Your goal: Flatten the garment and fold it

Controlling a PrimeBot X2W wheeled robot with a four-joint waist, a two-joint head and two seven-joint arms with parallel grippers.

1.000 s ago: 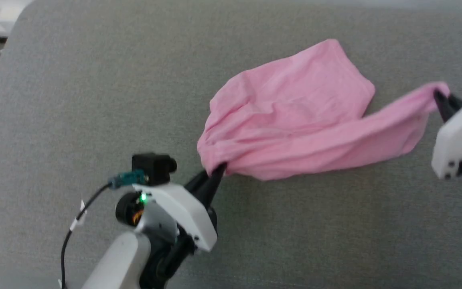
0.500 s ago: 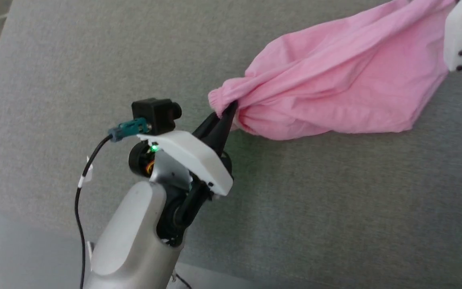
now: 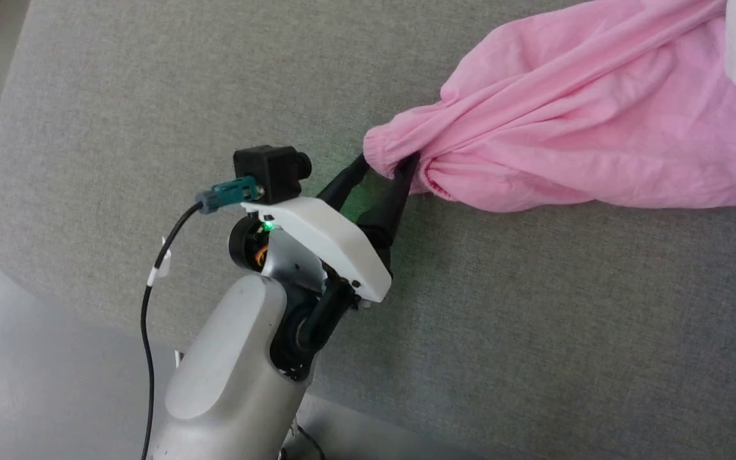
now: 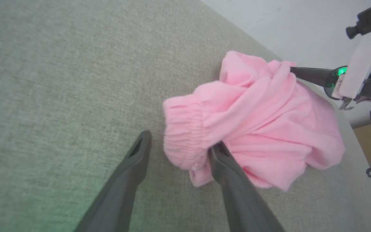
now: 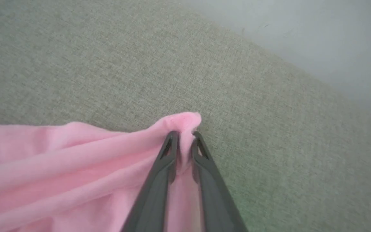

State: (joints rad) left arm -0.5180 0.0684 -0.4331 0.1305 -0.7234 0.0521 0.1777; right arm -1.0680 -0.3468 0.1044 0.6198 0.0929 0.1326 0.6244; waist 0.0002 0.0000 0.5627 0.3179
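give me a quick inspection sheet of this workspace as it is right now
surface: grey woven top, rounded corner at the near left.
job's things: pink garment, bunched and creased, neither flat nor folded; its gathered waistband lies at the left end.
clutter: nothing seen.
grippers: left gripper open, fingers astride the waistband end; right gripper partly open, a fold of the garment pinched between its fingers.
cables: black cable with a white tag, running to a teal plug at the wrist camera of the left arm.
surroundings: pale floor beyond the top's edge.
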